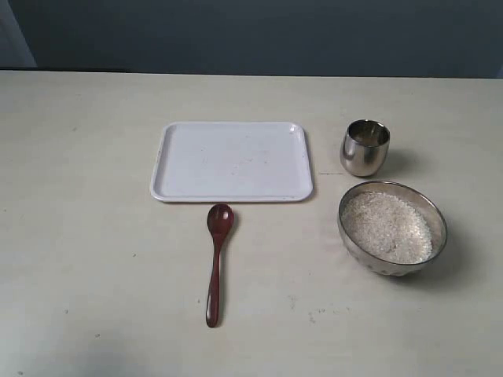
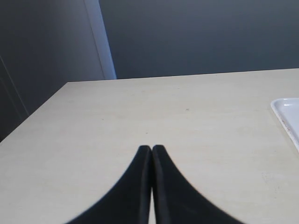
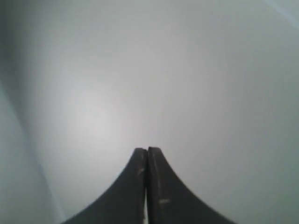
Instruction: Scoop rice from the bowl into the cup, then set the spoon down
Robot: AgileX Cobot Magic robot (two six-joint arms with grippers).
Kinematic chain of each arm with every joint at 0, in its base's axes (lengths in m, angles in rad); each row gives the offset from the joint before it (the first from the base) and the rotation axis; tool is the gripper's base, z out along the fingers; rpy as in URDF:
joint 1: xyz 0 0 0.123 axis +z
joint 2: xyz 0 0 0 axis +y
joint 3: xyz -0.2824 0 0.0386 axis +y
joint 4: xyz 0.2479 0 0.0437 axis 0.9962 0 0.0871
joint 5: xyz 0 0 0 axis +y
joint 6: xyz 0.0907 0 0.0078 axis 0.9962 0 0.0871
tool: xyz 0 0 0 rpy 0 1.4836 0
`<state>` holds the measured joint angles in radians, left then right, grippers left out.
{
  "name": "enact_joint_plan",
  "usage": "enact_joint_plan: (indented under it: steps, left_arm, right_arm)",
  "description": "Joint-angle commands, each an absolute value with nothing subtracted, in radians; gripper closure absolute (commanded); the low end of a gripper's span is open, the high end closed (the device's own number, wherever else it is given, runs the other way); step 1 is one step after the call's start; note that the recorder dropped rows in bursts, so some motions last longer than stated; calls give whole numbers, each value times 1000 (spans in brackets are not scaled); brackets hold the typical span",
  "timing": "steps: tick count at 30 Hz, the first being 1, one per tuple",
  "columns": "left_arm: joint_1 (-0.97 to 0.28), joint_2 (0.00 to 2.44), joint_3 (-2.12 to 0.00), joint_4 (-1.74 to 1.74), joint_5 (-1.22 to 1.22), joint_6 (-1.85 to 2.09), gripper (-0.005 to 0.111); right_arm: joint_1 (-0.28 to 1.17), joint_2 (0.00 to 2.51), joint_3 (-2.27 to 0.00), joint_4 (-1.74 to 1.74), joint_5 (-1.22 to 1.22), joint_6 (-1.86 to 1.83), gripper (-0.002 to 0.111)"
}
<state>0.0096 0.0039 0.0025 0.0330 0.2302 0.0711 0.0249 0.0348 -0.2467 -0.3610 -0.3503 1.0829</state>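
- Left gripper (image 2: pixel 151 149): jaws pressed together, tips touching, nothing between them. It hovers over bare table (image 2: pixel 140 112).
- Tray (image 2: pixel 287 116): one white corner shows ahead of the left gripper, well apart from its tips. In the exterior view it is a flat white rounded rectangle.
- Spoon (image 1: pixel 216 263): lies flat on the table on the left arm's side, free of both grippers. Its head sits just beside the tray's edge and the handle points straight away from the tray. Distance to the left gripper cannot be told, since the wrist view doesn't catch it.
- Cup (image 1: pixel 365 147): upright on the right arm's side, level with the tray and near the bowl, with a gap between them.
- Bowl (image 1: pixel 393 269): sits on the table just beside the cup and well apart from the spoon.
- Rice (image 1: pixel 387 226): white heap inside the bowl, below the rim.
- Right gripper (image 3: pixel 147 150): jaws clamped together, holding nothing. It faces a plain pale grey surface, so its distance to the bowl and cup cannot be told.
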Motion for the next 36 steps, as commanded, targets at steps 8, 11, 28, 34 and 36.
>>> enact_joint_plan:
  steps: [8,11,28,34,36]
  left_arm:
    - [5,0,0,32,217,67,106]
    - [5,0,0,32,217,67,106]
    - [5,0,0,32,217,67,106]
    - [5,0,0,32,217,67,106]
    - [5,0,0,32,217,67,106]
  right_arm:
    - [58,669,-763,-1744,-604,2116,108]
    - [61,841,-850,-1744,-773,2113,109]
    - [61,1186,-966,-1744,21,1755,109]
    - [61,1193,-962,-1713,148,1467,109]
    - [61,1193,-962,-1664,126,1393,109]
